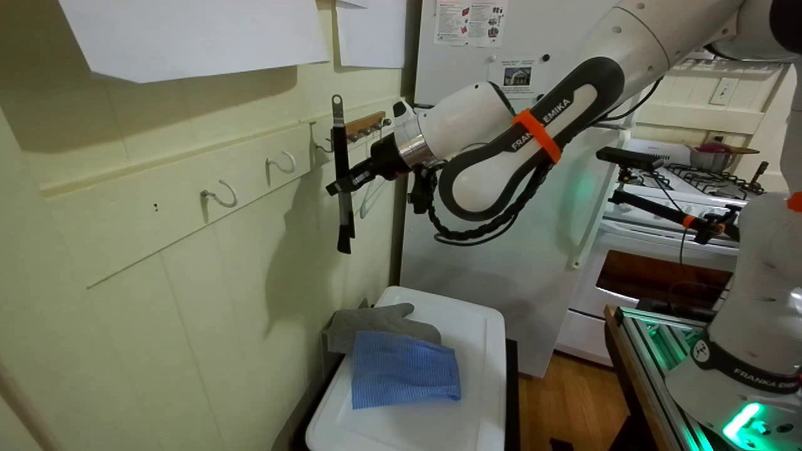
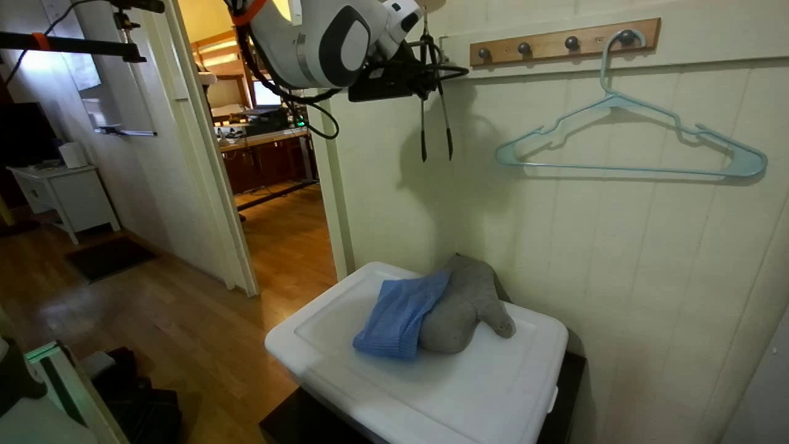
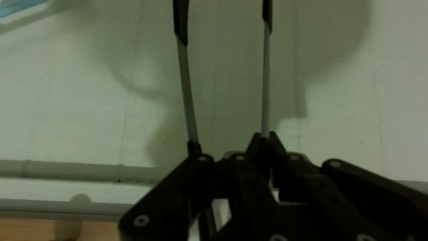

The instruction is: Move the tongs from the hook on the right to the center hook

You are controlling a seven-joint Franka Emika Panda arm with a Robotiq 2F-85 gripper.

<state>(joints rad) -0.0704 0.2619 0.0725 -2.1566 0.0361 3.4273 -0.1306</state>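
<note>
The tongs (image 1: 340, 144) are silver with dark grips and dark tips. They hang upright, tips down, in both exterior views (image 2: 423, 123), a little out from the wall. In the wrist view their two arms (image 3: 188, 93) are spread apart. My gripper (image 1: 341, 185) is shut on one arm of the tongs, seen in the wrist view (image 3: 264, 144); the other arm passes beside the fingers. White wall hooks show in an exterior view: a left hook (image 1: 220, 194), a center hook (image 1: 281, 163) and a right hook (image 1: 323, 146), partly hidden behind the tongs.
A wooden knob rack (image 2: 555, 48) holds a light blue hanger (image 2: 744, 163), right of the tongs. Below stands a white lidded bin (image 1: 482, 376) with a blue cloth (image 1: 404, 369) and grey mitt (image 1: 376, 322). A white panel (image 1: 200, 37) juts above the hooks; a fridge (image 1: 476, 282) stands behind.
</note>
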